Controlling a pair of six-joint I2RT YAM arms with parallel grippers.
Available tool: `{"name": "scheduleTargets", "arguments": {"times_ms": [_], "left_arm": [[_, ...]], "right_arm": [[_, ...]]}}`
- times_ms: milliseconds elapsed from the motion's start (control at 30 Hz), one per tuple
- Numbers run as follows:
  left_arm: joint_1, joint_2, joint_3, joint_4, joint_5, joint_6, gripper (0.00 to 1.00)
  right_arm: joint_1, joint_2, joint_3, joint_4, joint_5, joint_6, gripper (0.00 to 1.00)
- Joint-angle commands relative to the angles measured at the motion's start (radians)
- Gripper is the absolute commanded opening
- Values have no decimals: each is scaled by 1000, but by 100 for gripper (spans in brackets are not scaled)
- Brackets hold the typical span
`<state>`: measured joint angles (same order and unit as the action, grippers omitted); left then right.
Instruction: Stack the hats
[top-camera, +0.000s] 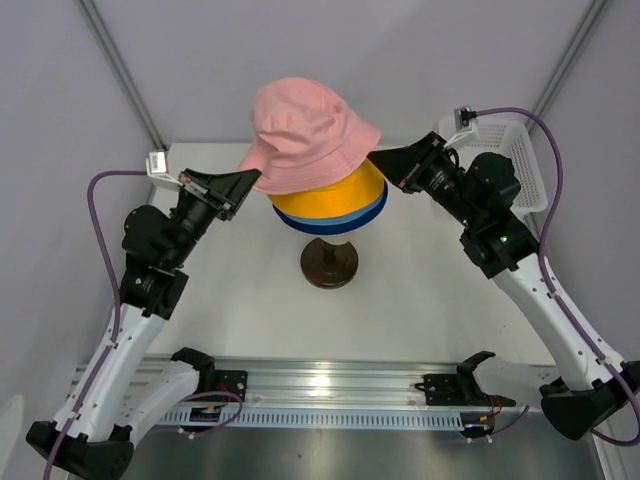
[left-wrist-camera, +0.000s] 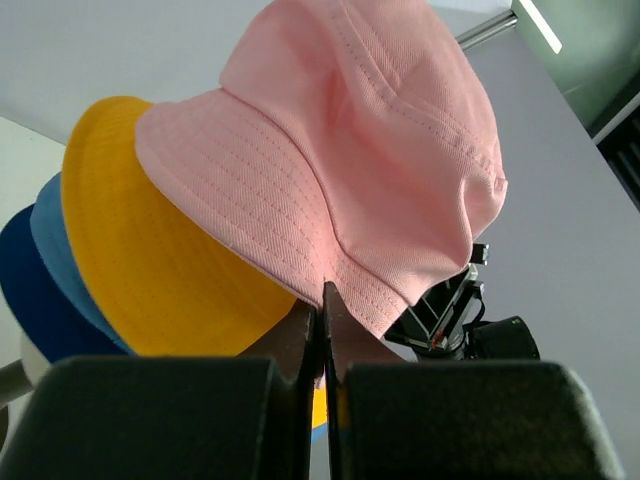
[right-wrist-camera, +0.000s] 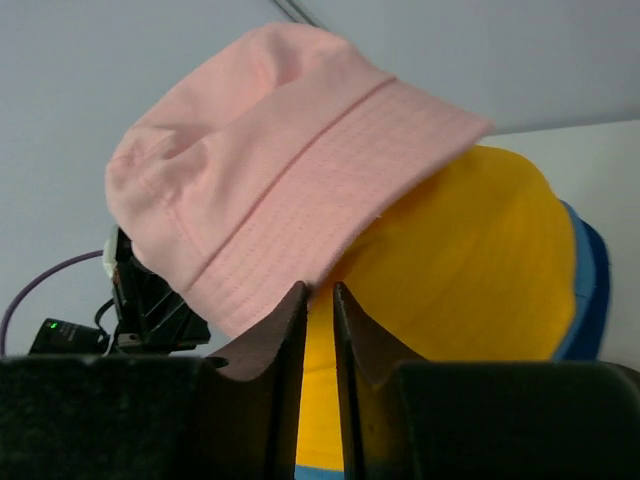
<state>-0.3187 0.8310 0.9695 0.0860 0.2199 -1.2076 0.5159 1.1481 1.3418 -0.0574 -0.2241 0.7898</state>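
A pink hat (top-camera: 310, 135) sits tilted on top of a stack: a yellow-orange hat (top-camera: 335, 195), then a light blue hat (top-camera: 345, 217) and a dark blue hat (top-camera: 350, 228), all on the mannequin stand. My left gripper (top-camera: 255, 181) is shut on the pink hat's left brim; in the left wrist view the pink hat (left-wrist-camera: 380, 150) has its brim edge pinched at the left gripper (left-wrist-camera: 322, 290). My right gripper (top-camera: 378, 158) is at the right brim. In the right wrist view the right gripper (right-wrist-camera: 318, 288) shows a narrow gap with yellow behind it, and the pink hat (right-wrist-camera: 270, 170) touches one fingertip.
The stand's dark round base (top-camera: 329, 263) is on the white table below the stack. A white mesh basket (top-camera: 515, 160) stands at the back right, behind my right arm. Grey walls close in the back and both sides.
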Motion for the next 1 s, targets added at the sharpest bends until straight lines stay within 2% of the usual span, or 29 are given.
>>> {"name": "scheduleTargets", "arguments": {"times_ms": [0,167,300,467,767,967], "left_arm": [[7,-58,-43,-60,-77,82,1],[6,-6,-51,-12,-5,95,1],[-2,55,4,-9,73,132,1],[-3,76,12,15,79,140,1],[-5,105,46,20,72,164,1],[-5,114,46,23,70,166,1]], "right_arm": [[-8,-72,-47,-39,77,-32,22],[-14,-99,-98,20,158,-32,24],[-28,-65,-87,109,128,-20,45],[-59,-21,-78,191,103,20,58],[-116,19,-90,269,121,149,66],[-132,10,-173,406,131,284,67]]}}
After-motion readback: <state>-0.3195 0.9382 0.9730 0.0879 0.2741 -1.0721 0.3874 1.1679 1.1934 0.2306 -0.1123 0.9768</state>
